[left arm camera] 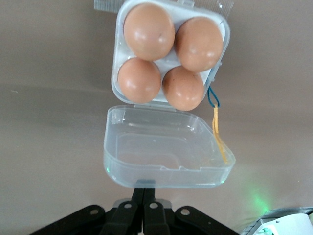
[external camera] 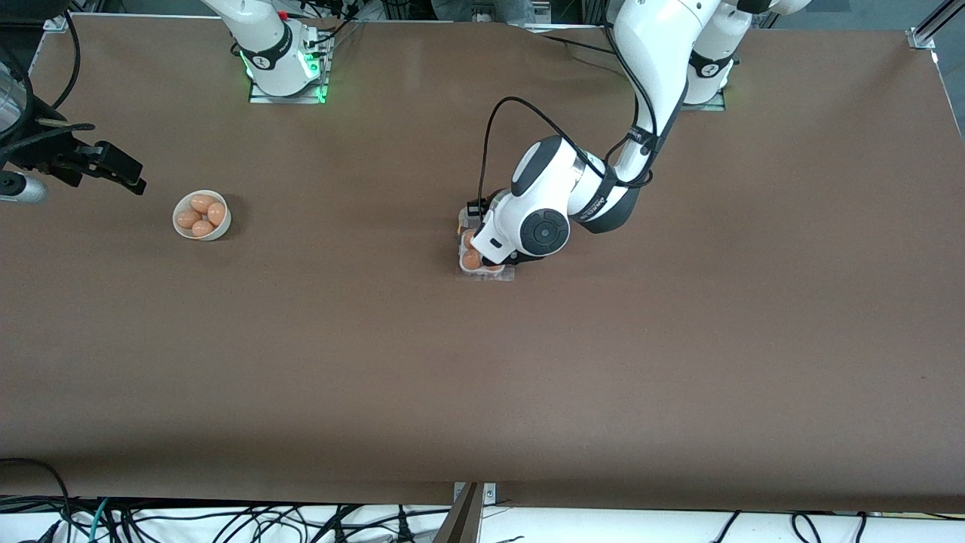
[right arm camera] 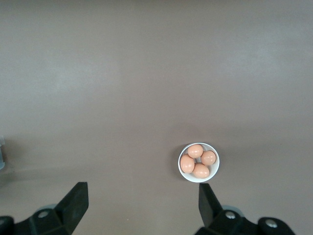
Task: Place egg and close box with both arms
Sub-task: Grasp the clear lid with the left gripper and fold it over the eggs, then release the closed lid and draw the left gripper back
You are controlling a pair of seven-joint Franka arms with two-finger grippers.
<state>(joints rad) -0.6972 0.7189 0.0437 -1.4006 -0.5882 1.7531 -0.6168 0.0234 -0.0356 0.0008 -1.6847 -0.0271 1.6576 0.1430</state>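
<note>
Resting mid-desk, the small white four-cell egg box [left arm camera: 221, 36] holds four brown eggs [left arm camera: 148, 31], clear hinged lid [left arm camera: 166, 149] open.
Left gripper [left arm camera: 144, 205] pinched together at the lid's edge; right gripper [right arm camera: 142, 203] spread wide, waiting above the round white bowl [right arm camera: 215, 161].

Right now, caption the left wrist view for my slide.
Shut left gripper at open clear lid of full four-egg box.
</note>
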